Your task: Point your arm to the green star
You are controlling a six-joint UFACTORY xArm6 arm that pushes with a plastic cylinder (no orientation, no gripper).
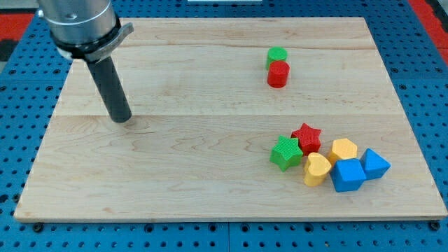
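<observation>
The green star [285, 152] lies on the wooden board [175, 175] at the lower right, at the left end of a cluster of blocks. It touches the red star [306, 138] and sits next to the yellow heart [316, 169]. My tip [122, 117] rests on the board at the view's left, far to the left of the green star and a little higher in the view.
The cluster also holds a yellow block [344, 149], a blue cube [347, 175] and a blue block [374, 164]. A green cylinder [276, 54] and a red cylinder [278, 74] stand together at the upper right. A blue pegboard surrounds the board.
</observation>
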